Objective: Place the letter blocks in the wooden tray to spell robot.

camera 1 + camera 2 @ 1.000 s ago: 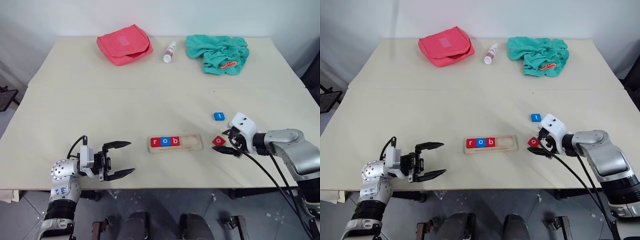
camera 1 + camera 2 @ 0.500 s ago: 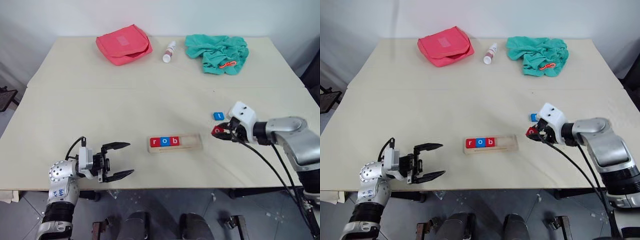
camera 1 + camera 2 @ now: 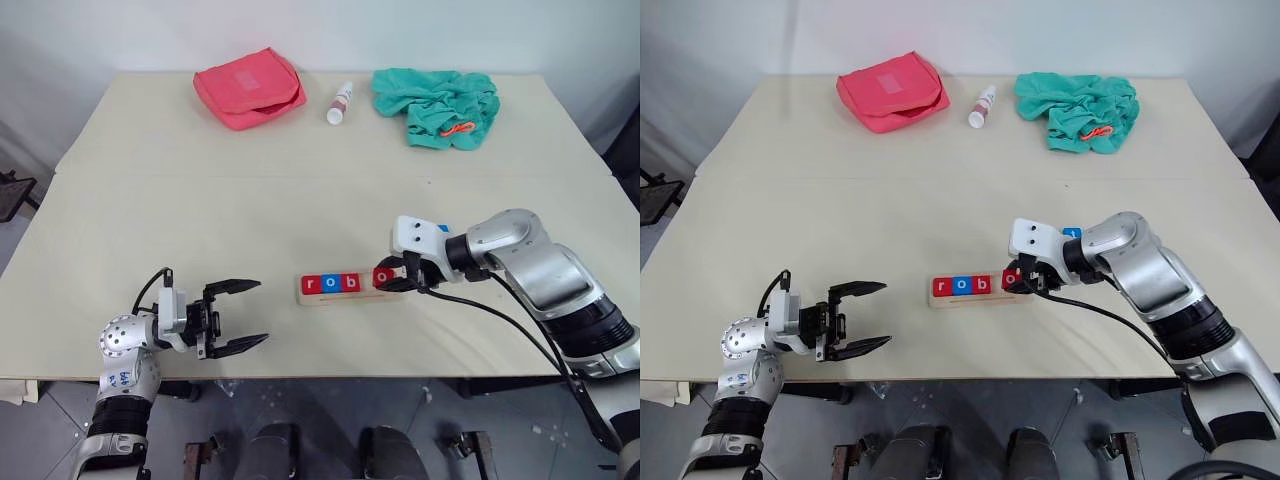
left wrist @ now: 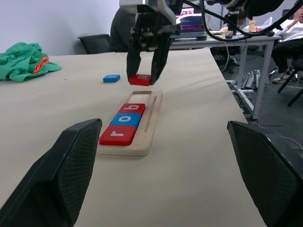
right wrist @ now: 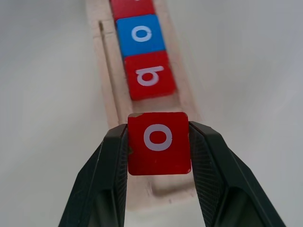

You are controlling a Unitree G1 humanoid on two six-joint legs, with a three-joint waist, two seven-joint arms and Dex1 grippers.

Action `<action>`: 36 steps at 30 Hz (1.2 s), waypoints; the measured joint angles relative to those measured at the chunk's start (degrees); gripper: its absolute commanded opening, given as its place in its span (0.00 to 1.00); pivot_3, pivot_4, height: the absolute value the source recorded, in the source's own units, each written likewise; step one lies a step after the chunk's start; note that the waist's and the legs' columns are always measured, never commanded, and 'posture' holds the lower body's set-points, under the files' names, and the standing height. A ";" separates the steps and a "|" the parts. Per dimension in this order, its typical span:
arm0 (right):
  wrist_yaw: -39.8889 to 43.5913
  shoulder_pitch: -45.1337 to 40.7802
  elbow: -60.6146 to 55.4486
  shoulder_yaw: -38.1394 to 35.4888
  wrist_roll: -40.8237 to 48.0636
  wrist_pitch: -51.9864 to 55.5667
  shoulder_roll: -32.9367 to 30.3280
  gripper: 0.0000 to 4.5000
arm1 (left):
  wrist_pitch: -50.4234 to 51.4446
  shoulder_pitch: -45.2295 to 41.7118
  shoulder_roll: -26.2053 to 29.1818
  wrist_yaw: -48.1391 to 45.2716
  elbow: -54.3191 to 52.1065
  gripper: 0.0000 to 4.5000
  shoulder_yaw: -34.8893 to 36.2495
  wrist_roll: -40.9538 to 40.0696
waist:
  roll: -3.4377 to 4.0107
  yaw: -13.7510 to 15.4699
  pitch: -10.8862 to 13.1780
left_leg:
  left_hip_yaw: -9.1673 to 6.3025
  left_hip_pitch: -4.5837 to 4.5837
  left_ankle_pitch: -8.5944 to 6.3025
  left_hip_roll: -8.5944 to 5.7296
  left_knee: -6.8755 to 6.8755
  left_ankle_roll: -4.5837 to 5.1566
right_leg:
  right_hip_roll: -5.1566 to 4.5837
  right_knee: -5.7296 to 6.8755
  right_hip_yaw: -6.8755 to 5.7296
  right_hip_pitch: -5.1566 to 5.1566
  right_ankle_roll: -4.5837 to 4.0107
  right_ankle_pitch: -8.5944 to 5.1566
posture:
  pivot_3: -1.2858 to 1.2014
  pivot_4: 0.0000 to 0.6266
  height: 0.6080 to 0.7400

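While our right fingers (image 5: 158, 189) pinch the red "o" block (image 5: 159, 143) over the wooden tray (image 3: 352, 297), whose long axis runs across the desk (image 3: 250, 200), we keep left fingers (image 3: 235, 316) spread, well left of it.

1. Wooden tray (image 3: 352, 287), near the front edge of the bench (image 3: 200, 200): three blocks fill its left part; the right part lies bare.
2. Right pincer (image 3: 392, 276) with red "o" block (image 5: 159, 143) hangs over that bare part.
3. Blue block (image 4: 111, 78) lies farther back, off to the right of the tray.
4. Mid-bench: open surface.
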 measured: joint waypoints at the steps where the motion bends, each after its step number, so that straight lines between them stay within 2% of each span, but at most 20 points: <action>1: 0.35 -0.49 0.62 0.25 -0.54 -0.54 0.60 0.32 | 0.00 0.15 0.02 0.08 -0.03 1.00 0.19 0.00 | 0.00 -0.05 0.00 | 0.00 0.00 0.00 0.00 0.01 0.00 | 0.00 0.00 -0.01 0.00 0.00 0.00 | 0.52 0.24 1.00; 15: 3.10 -3.57 8.56 0.96 -5.34 -5.64 5.92 0.32 | -0.02 1.80 0.04 1.35 -1.33 1.00 0.77 0.00 | 0.00 -0.15 0.00 | 0.00 0.01 0.00 0.01 0.01 0.00 | 0.01 0.02 -0.04 -0.01 0.00 0.00 | 0.52 0.24 1.00; 24: 4.47 -3.54 8.16 0.96 -5.97 -6.01 6.27 0.99 | -0.25 1.85 0.04 1.57 -1.54 1.00 0.77 0.01 | 0.00 -0.17 0.00 | 0.00 0.01 0.00 0.01 0.01 0.00 | 0.01 0.03 -0.05 -0.01 0.00 0.00 | 0.52 0.24 1.00; 35: 2.93 -0.75 2.11 -2.59 -4.39 -2.36 5.81 0.99 | -0.45 -0.40 -0.13 1.41 -0.15 1.00 0.65 0.15 | 0.00 0.01 0.00 | -0.04 0.00 0.00 0.00 0.01 0.00 | 0.00 0.04 -0.07 0.00 0.00 0.00 | 0.52 0.24 1.00; 36: 2.46 0.07 1.19 -3.23 -3.94 -1.82 5.43 0.95 | -0.46 -0.56 -0.14 1.33 -0.02 1.00 0.64 0.16 | 0.00 -0.01 0.00 | -0.03 0.00 0.00 0.00 0.01 0.00 | 0.00 0.03 -0.07 0.00 0.00 0.00 | 0.52 0.24 1.00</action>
